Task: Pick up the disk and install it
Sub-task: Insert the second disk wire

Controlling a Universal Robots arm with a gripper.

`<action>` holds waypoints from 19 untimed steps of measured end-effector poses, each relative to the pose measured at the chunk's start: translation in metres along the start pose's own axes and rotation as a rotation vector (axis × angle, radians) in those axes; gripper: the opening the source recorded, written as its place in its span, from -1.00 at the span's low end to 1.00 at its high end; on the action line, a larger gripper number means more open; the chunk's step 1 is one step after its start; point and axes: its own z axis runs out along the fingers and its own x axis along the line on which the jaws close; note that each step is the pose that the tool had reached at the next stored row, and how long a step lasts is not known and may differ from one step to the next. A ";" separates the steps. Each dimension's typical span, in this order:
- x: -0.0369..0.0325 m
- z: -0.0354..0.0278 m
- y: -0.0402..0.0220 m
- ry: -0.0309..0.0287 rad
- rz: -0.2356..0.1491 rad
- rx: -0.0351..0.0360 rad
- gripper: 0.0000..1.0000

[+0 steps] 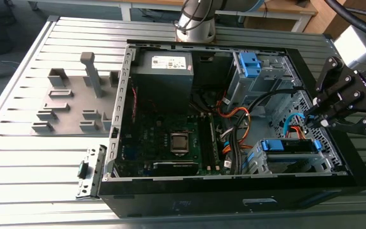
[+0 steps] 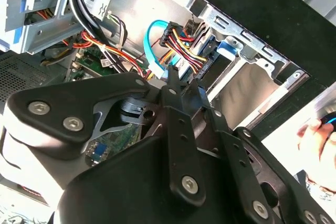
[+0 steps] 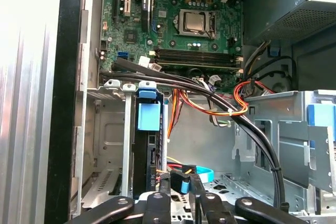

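Observation:
The disk (image 1: 288,145), a dark drive in a bright blue carrier, sits in the lower drive cage at the case's front corner, on the exterior view's right. In the first wrist view the disk (image 3: 149,150) stands on edge in that cage under its blue tab. Coloured cables and a light blue cable (image 2: 153,45) run to its end. My black gripper (image 1: 315,120) hovers just above and beside the cage, over the case's edge. In both wrist views the gripper (image 3: 180,184) (image 2: 181,80) is slightly open, with nothing held, its tips close to the cable plug.
The open black computer case (image 1: 335,162) lies on a slatted metal table (image 1: 17,157). Inside are a motherboard (image 1: 170,138), a grey power supply (image 1: 164,71) and an upper bay with a blue clip (image 1: 249,64). A grey fixture (image 1: 75,105) stands left. A person's hand (image 2: 315,132) shows nearby.

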 end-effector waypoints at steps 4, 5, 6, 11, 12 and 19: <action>-0.0001 -0.0007 0.0001 0.0479 0.004 -0.0006 -0.44; -0.0001 -0.0008 0.0001 0.0614 0.005 -0.0008 -0.44; -0.0001 -0.0009 0.0001 0.0700 0.006 -0.0010 -0.44; -0.0001 -0.0008 0.0001 0.0758 0.007 -0.0011 -0.44; -0.0001 -0.0010 0.0001 0.0767 0.007 -0.0011 -0.44; -0.0001 -0.0009 0.0001 0.0808 0.007 -0.0011 -0.58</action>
